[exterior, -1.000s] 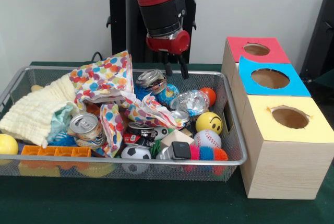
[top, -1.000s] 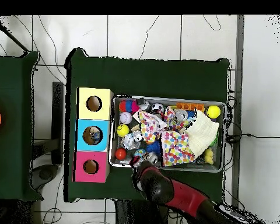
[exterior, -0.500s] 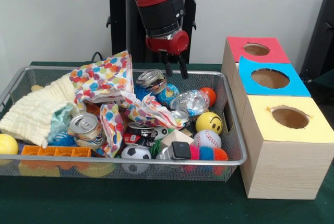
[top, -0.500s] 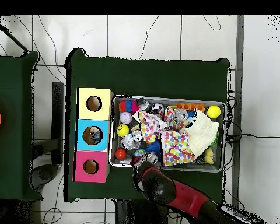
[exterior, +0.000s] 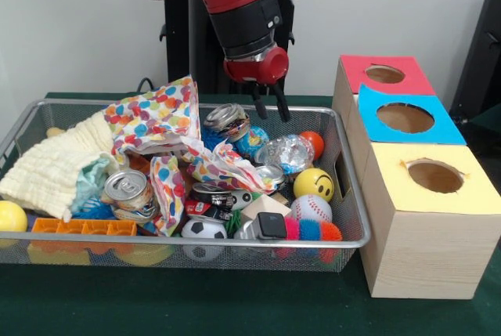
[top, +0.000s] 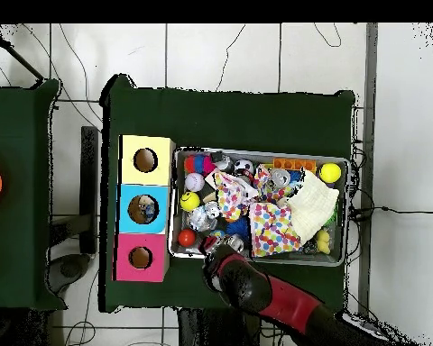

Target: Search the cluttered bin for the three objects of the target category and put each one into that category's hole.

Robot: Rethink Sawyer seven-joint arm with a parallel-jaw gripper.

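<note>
The silver wire mesh bin [exterior: 354, 195] [top: 345, 213] is full of clutter: cans, balls, spotted paper and a cream cloth. My gripper [exterior: 271, 109] hangs open and empty over the bin's far side, just above a tilted can [exterior: 227, 119] and crumpled foil [exterior: 288, 152]. An orange ball [exterior: 313, 142], a yellow smiley ball [exterior: 313, 184] and a baseball [exterior: 311, 208] lie at the bin's right end. Three wooden boxes stand to the right, with holes in red [exterior: 384, 74], blue [exterior: 405, 117] and yellow [exterior: 435, 176] tops. In the overhead view the arm [top: 247, 284] covers the gripper.
A silver can [exterior: 127, 189], a soccer ball [exterior: 203, 229], an orange block tray [exterior: 82, 227] and a yellow ball [exterior: 11, 215] lie near the bin's front. Spotted paper [exterior: 160, 121] and a cream cloth [exterior: 59, 168] cover the left. The pedestal [exterior: 192, 38] stands behind.
My gripper has shifted slightly to the right over the bin's far side and stays open. Nothing in the bin has moved.
</note>
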